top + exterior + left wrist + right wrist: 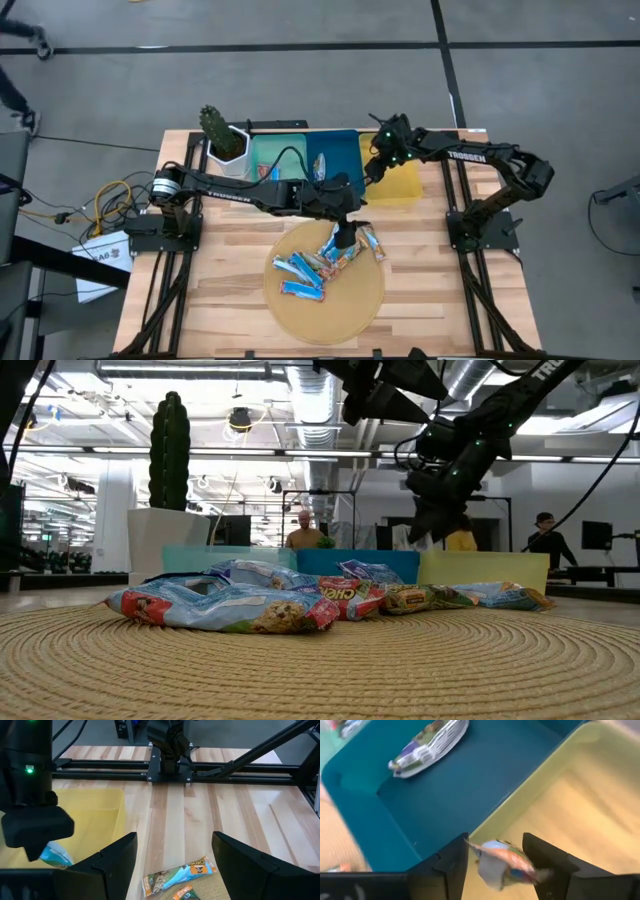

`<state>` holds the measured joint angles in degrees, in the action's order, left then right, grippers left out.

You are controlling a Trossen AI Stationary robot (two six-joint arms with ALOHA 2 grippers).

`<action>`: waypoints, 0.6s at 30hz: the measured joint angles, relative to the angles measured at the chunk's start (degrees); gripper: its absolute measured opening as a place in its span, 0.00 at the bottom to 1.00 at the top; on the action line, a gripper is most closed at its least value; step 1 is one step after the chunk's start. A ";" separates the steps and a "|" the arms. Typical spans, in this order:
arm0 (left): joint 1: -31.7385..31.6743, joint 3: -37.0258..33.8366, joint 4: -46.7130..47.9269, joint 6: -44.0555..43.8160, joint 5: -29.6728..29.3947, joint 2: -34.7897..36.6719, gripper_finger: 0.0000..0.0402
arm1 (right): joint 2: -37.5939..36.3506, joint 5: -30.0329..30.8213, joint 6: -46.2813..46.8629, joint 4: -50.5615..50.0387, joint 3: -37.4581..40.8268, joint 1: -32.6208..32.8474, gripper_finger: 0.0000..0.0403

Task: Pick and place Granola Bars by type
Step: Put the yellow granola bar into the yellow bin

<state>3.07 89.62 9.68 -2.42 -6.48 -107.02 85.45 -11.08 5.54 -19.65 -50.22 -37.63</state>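
Several granola bars (310, 268) in blue-white and orange wrappers lie in a heap on a round woven mat (330, 310); the low view shows them as a pile (250, 600). My left gripper (345, 238) hangs open above the mat's far side, over a bar (180, 872). My right gripper (495, 865) stands open above the yellow tray (400, 185), near the wall it shares with the blue tray (335, 150). A blue-white bar (505, 862) shows blurred between its fingers, and also below that gripper (55, 856). My right gripper comes slanting down from the table's right side over the yellow tray's near-left corner. The blue-white bar's middle (492, 870) lies in the gap between the two fingers, above the tray floor. I cannot tell whether either finger touches it.
Teal (272, 155), blue and yellow trays stand side by side at the table's far edge. A silver-wrapped bar (427, 742) lies in the blue tray. A cactus in a white pot (222, 140) stands at the far left. Bare wood (210, 815) lies right of the mat.
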 joint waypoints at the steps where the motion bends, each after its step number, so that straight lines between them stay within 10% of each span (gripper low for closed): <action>1: 0.00 -0.01 0.02 0.00 -0.03 0.00 0.62 | 0.00 0.91 -0.02 0.55 0.00 0.00 0.45; 18: 0.00 -0.01 2.09 -0.31 -0.49 0.00 0.62 | -1.90 6.56 -1.57 1.64 0.02 1.23 0.42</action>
<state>3.07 89.60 11.77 -2.72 -6.97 -107.02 83.55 -4.52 3.96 -18.01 -50.19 -36.39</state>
